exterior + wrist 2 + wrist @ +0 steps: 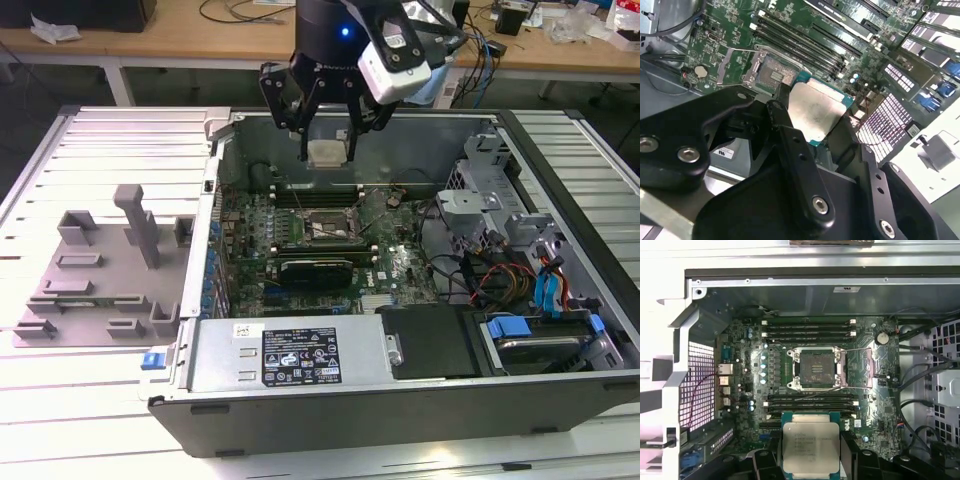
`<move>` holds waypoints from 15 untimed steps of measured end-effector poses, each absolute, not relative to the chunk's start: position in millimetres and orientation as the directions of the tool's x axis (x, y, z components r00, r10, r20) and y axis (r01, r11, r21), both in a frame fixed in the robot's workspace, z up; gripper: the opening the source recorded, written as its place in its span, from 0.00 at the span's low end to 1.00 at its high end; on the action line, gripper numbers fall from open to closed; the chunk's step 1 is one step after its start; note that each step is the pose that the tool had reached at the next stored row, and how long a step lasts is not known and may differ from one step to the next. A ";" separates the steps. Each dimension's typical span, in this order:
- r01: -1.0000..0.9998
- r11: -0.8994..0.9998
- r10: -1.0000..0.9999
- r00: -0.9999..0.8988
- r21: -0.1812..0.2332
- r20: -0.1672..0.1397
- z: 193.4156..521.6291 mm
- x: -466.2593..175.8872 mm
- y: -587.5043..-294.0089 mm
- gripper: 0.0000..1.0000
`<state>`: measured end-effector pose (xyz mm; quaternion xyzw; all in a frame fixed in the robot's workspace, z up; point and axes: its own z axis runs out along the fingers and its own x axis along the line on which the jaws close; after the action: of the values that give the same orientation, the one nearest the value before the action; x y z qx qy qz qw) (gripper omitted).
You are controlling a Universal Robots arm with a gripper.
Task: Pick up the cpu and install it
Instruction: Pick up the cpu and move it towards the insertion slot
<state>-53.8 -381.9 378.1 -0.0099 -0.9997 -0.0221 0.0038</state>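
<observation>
The cpu [811,447] is a thin, light, rigid chip with a slick metal lid, probably fragile underneath, so its edges are the place to hold it. The gripper [327,152] pinches those edges, holding it above the motherboard [740,347], near the open socket [816,369] inside the computer case [400,410].

Electronics lab or robotics workshop.
An opened computer case [400,410] lies on a slatted metal counter [90,410]; beyond its far edge, a wooden counter [180,40] carries loose cables [235,12].
</observation>
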 end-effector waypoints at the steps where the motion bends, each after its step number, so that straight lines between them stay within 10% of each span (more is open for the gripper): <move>1: 0.020 0.999 0.020 -1.000 0.044 0.008 373.5 -52.1 -381.8 0.55; 15: 0.020 0.999 0.020 -1.000 0.044 0.009 352.5 -47.6 -377.8 0.55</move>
<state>-47.6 -377.8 352.5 -0.0100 -0.9997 -0.0220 0.0045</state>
